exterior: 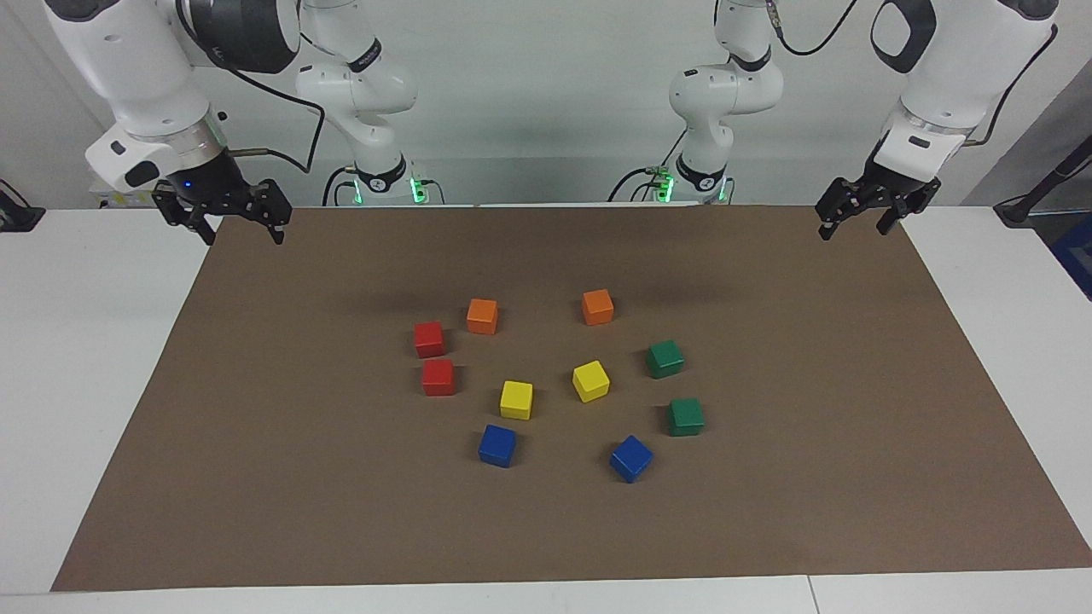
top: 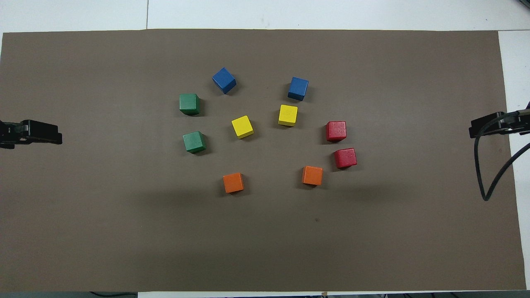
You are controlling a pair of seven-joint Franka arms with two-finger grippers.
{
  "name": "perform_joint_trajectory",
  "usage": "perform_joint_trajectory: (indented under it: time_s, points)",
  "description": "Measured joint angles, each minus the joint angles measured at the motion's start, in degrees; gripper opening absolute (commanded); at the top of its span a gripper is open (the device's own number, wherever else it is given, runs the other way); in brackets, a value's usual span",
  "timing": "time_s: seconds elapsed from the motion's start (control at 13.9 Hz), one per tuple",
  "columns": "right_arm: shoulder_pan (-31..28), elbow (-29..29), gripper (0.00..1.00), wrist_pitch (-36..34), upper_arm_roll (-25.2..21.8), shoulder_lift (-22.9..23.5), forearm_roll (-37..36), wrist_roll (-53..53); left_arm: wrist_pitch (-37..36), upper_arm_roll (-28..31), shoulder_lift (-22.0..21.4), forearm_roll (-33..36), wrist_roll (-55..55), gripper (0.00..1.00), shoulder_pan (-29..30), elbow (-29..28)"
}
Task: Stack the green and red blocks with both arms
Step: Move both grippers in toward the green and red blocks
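Green blocks (exterior: 675,388), red blocks (exterior: 433,358) unstacked; left tool (exterior: 856,215), right tool (exterior: 241,223) both apart, empty.

Brown mat (exterior: 768,529), plain, on white table (exterior: 77,384). Cubes on mat: 2 red blocks (exterior: 430,338), 2 dark green blocks (exterior: 665,359), 2 orange cubes (exterior: 482,316), 2 yellow cubes (exterior: 516,400), 2 blue cubes (exterior: 497,446). All solid colour, no pattern.

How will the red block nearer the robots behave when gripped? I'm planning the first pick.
The red block nearer the robots looks like a rigid, matte cube, so it should hold its shape and probably not slip. Its flat faces make rolling unlikely. The other red block sits close by, so a finger might nudge it.
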Motion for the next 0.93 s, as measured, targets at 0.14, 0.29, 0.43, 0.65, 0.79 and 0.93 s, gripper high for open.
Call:
perform_joint_trajectory:
  time_s: [0.14,0.29,0.43,0.65,0.79,0.93]
  points:
    - [0.0,0.0,1.0,0.0,0.0,0.0,0.0,0.0,0.0,0.0,0.0,0.0,0.0,1.0,0.0,0.0]
    - [0.0,0.0,1.0,0.0,0.0,0.0,0.0,0.0,0.0,0.0,0.0,0.0,0.07,1.0,0.0,0.0]
    - [0.0,0.0,1.0,0.0,0.0,0.0,0.0,0.0,0.0,-0.02,0.0,0.0,0.09,1.0,0.0,0.0]
    - [0.05,0.0,1.0,-0.04,0.03,0.0,0.01,0.1,-0.02,-0.07,-0.01,0.0,0.13,1.0,0.0,-0.13]
    - [0.13,-0.01,1.0,-0.05,0.15,0.01,0.03,0.63,0.26,-0.47,-0.12,-0.01,0.13,1.0,-0.14,-1.05]
    - [0.32,-0.01,1.0,-0.05,0.52,0.02,0.04,2.13,1.81,-0.82,-0.23,-0.05,-1.67,1.0,-1.63,-2.74]
